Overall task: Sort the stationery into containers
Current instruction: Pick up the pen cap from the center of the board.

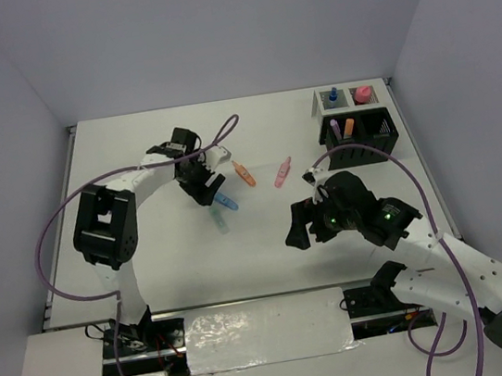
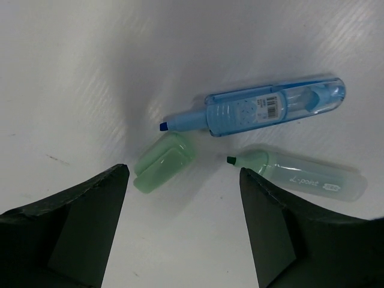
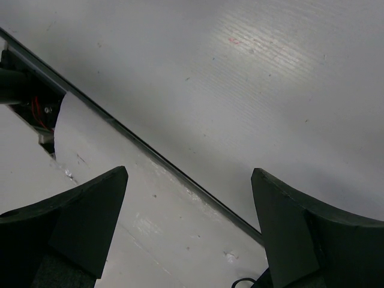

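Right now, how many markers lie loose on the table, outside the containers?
4: orange marker and pink marker mid-table; blue marker and green marker, both uncapped, side by side just ahead of the left gripper. Arms may hide more.

Free passage over bare tabletop [image 1: 114,142] along the left edge and across the near middle. Blocked at the far-right corner by black organiser [image 1: 363,138] and white mesh tray [image 1: 347,98], set just beside each other. Mid-table: orange marker [image 1: 244,174] and pink marker [image 1: 282,172], with a gap between them. Crowded below the spread left gripper [image 2: 183,180]: blue marker [image 2: 270,108], green marker [image 2: 306,177], loose green cap [image 2: 163,162], lying close together. Nothing but bare surface beneath the spread right gripper [image 3: 189,174]. Purple cable [image 1: 228,127] arching over the far middle.
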